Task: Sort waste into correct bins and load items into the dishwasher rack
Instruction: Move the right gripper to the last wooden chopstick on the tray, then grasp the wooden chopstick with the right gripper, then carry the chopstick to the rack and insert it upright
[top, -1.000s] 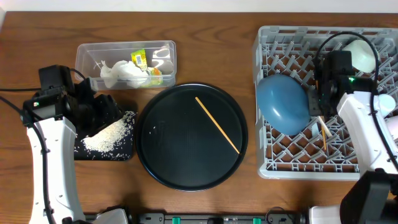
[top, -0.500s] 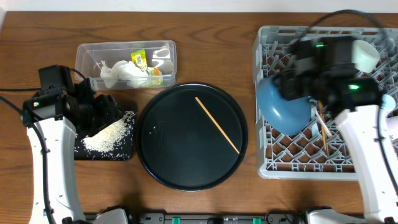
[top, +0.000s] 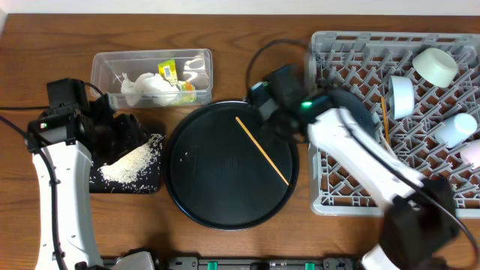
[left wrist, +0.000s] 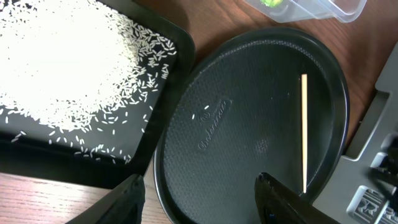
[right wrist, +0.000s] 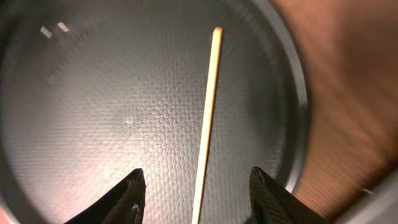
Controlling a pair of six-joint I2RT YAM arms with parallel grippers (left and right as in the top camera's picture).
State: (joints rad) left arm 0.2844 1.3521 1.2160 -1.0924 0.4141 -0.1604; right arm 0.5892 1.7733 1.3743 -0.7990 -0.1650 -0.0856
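Observation:
A thin wooden chopstick point(top: 262, 150) lies on the large round black tray point(top: 196, 189). My right gripper point(top: 267, 120) hangs open over its upper end; in the right wrist view point(right wrist: 196, 176) the chopstick point(right wrist: 207, 118) runs between the fingers, untouched. My left gripper point(top: 124, 136) is open and empty point(left wrist: 200, 186) between the shallow black tray point(top: 150, 184) of rice point(top: 133, 159) and the round tray point(left wrist: 249, 124). The clear tub point(top: 105, 64) holds napkins point(top: 142, 88) and the wrapper point(top: 168, 71). The dishwasher rack point(top: 330, 202) holds white cups point(top: 435, 66). My right arm hides the blue bowl.
Another chopstick point(top: 384, 109) stands in the rack beside a second cup point(top: 401, 96) and a third point(top: 454, 129). A few rice grains point(left wrist: 200, 112) lie on the round tray. Bare wood runs along the front edge.
My right arm has swung left out of the rack and now hangs over the chopstick on the round tray. The left arm has not moved.

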